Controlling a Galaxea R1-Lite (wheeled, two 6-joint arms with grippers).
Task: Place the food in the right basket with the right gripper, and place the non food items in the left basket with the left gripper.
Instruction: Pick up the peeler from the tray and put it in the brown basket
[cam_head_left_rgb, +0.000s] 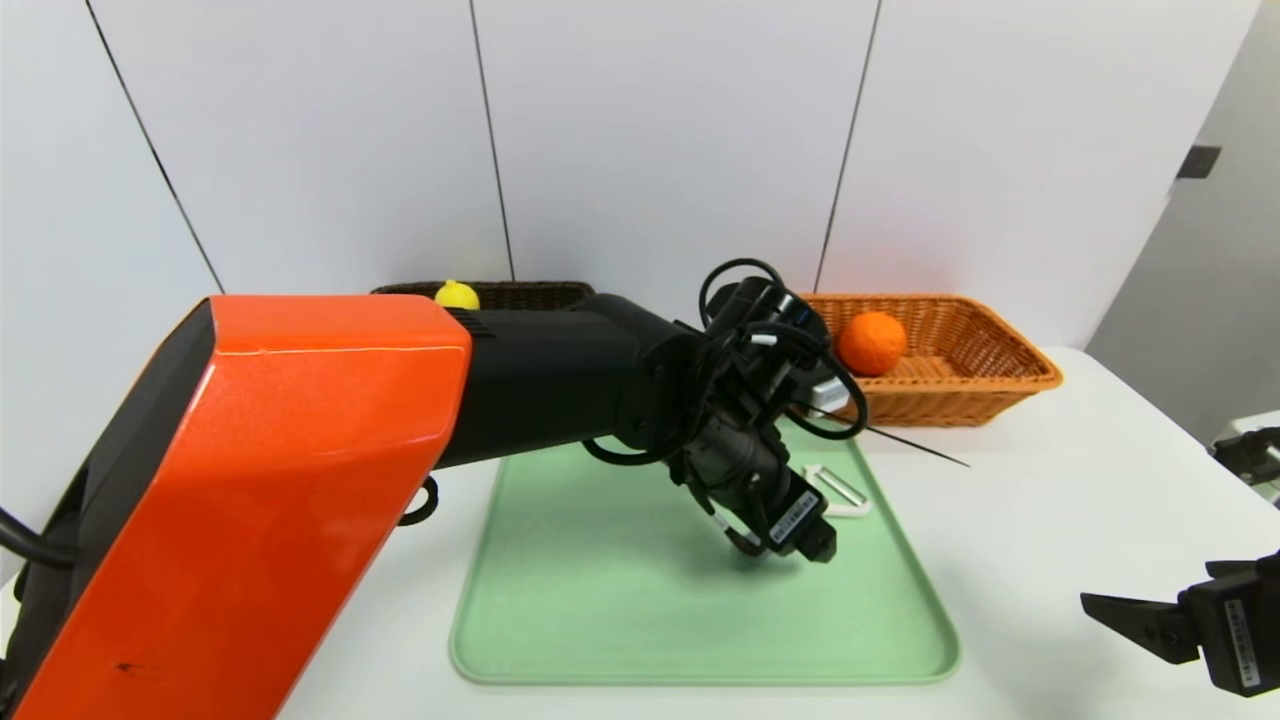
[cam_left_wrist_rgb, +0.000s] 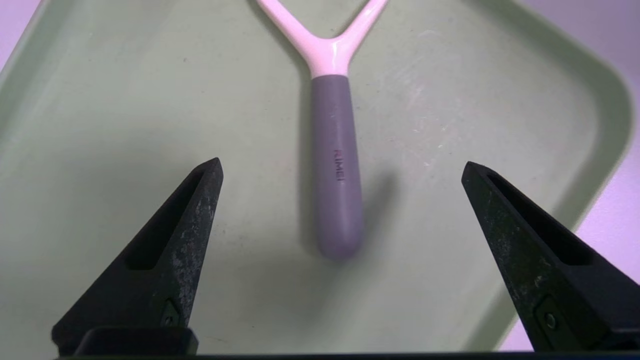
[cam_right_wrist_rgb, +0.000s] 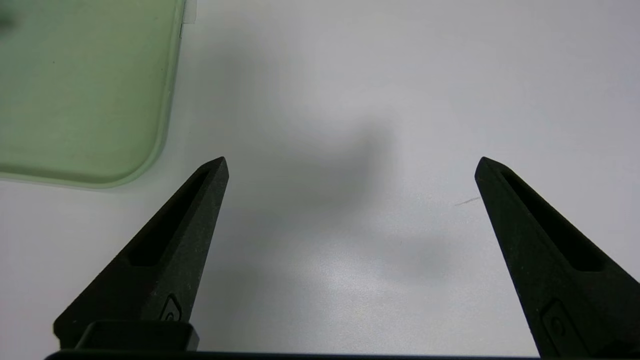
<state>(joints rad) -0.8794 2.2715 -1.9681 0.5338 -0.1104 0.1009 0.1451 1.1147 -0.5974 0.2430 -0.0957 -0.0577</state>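
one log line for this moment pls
left gripper open over peeler on green tray | right gripper open, parked over table | orange in right basket

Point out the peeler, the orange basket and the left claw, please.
peeler (cam_left_wrist_rgb: 334, 165): left wrist view, on its grey handle.
orange basket (cam_head_left_rgb: 1010, 360): head view, on its right rim.
left claw (cam_left_wrist_rgb: 342, 170): left wrist view, midway between the open fingertips.

A lab-like test bench: bare white table (cam_head_left_rgb: 1050, 480) against plain white wall panels (cam_head_left_rgb: 660, 130).
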